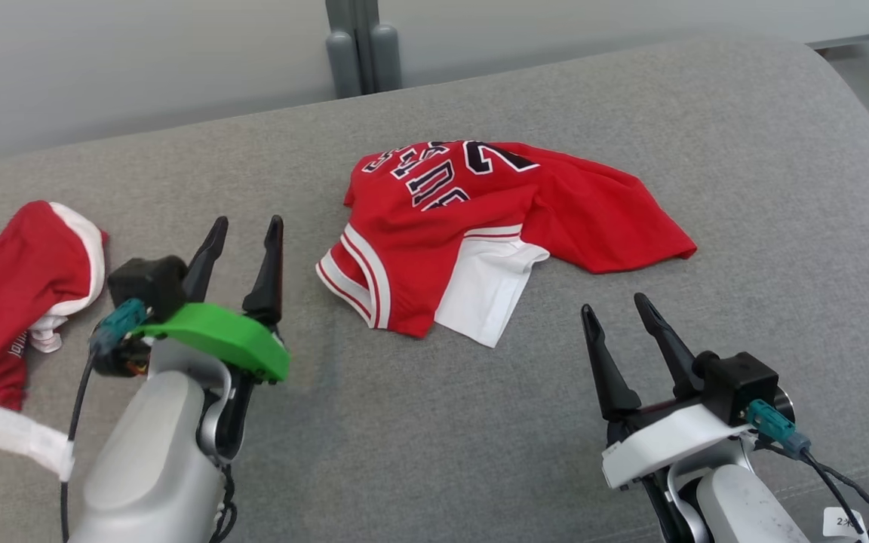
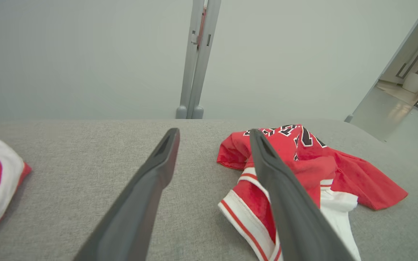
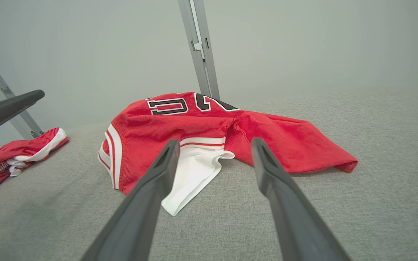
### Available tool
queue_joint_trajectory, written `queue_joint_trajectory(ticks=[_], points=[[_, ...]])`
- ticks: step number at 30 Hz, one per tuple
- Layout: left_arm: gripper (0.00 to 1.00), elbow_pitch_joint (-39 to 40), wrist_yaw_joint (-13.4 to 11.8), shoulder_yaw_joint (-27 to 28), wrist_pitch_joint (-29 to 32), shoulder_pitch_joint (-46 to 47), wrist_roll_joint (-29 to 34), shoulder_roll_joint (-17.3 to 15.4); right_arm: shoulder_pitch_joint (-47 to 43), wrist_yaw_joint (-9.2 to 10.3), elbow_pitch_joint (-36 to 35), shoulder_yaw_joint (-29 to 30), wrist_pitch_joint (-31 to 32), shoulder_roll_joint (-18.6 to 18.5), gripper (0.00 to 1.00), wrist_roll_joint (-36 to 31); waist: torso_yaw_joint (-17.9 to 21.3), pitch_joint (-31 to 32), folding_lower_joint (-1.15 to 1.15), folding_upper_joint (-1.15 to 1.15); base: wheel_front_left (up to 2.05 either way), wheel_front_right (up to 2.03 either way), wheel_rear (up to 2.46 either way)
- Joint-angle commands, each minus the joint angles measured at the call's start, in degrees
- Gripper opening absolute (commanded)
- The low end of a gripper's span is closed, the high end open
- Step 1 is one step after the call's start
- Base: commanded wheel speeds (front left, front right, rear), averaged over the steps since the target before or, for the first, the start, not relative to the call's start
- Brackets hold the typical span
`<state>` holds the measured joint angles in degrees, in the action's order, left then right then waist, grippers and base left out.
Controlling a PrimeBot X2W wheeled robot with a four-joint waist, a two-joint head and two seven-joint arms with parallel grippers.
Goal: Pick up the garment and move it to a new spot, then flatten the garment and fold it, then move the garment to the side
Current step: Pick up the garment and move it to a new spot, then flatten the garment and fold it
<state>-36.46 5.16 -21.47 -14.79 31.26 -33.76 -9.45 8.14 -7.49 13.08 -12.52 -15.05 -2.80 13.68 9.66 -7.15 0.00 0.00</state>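
Garment (image 1: 555,204) not in any jaws: left gripper (image 1: 247,222) and right gripper (image 1: 615,304) both spread wide, holding nothing. Bunched up just ahead, between the two, easy to reach for smoothing flat. Past the left jaws, another red cloth (image 1: 12,302), probably set aside.

garment (image 1: 434,226) | red jersey, white trim, black numerals | crumpled | mid grey cushion (image 1: 706,362)

Grey cushion (image 1: 744,188), red jersey (image 1: 480,226), second red garment (image 1: 12,294)
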Motion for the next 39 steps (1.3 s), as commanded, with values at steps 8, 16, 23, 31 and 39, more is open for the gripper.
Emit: queue_joint_trajectory(ticks=[8, 16, 23, 31, 39], points=[[1.00, 17.39, -2.62, 11.14, -0.42, -15.64, 6.93, 0.60, -0.85, 0.01, -0.41, 4.31, -0.15, -0.17, 1.00, -2.76, -5.43, 2.59, 0.00, 0.00, 0.00, 0.00, 0.00], [1.00, 22.92, -0.60, 17.40, -0.36, -25.58, 11.57, 2.35, -2.14, 0.00, -0.03, 8.53, 0.01, -0.15, 1.00, -3.93, -7.31, 4.44, 0.00, 0.00, 0.00, 0.00, 0.00], [1.00, 22.42, 1.22, 18.02, -0.36, -29.62, 12.28, 3.19, -3.39, 0.00, 0.44, 9.48, 0.38, -0.15, 1.00, -4.01, -8.10, 6.38, 0.00, 0.00, 0.00, 0.00, 0.00], [1.00, 21.76, 1.95, 17.47, -0.36, -29.63, 12.61, 3.41, -3.94, 0.00, 0.69, 9.11, 1.01, -0.15, 1.00, -3.70, -8.44, 7.13, 0.00, 0.00, 0.00, 0.00, 0.00], [1.00, 20.69, 2.23, 17.92, -0.37, -29.59, 12.50, 3.70, -3.60, 0.01, 0.73, 8.57, 1.04, -0.15, 1.00, -3.38, -8.14, 6.98, 0.00, 0.00, 0.00, 0.00, 0.00]])
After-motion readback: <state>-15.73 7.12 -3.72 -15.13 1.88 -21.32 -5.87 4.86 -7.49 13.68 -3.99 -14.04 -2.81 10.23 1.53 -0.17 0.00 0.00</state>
